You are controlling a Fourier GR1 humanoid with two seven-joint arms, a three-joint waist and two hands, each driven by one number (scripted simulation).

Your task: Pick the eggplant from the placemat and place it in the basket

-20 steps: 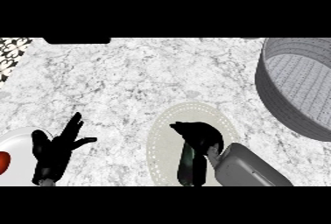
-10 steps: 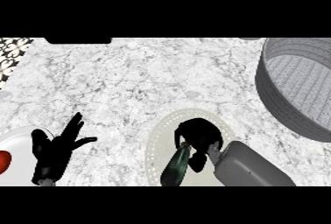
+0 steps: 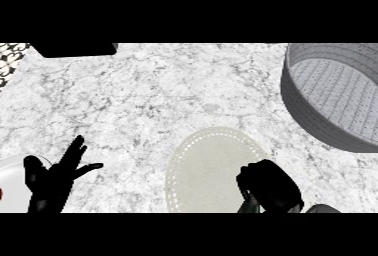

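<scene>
My right hand [image 3: 270, 187] hovers over the near right edge of the pale round placemat [image 3: 209, 169], fingers curled downward. Only a dark greenish sliver of the eggplant [image 3: 248, 204] shows under those fingers, at the view's lower edge; the hand hides the rest. The grey woven basket [image 3: 331, 95] stands at the far right, well apart from the hand. My left hand [image 3: 53, 176] rests open at the lower left, fingers up.
A white plate [image 3: 13, 175] with something red on it sits at the lower left edge, beside my left hand. A black object [image 3: 74, 49] lies at the counter's back left, next to a patterned surface [image 3: 10, 60]. Marble counter stretches between the placemat and the basket.
My right hand has pulled back toward the lower right of the placemat, and the eggplant that lay in plain sight is now mostly hidden beneath it. The left hand has not moved.
</scene>
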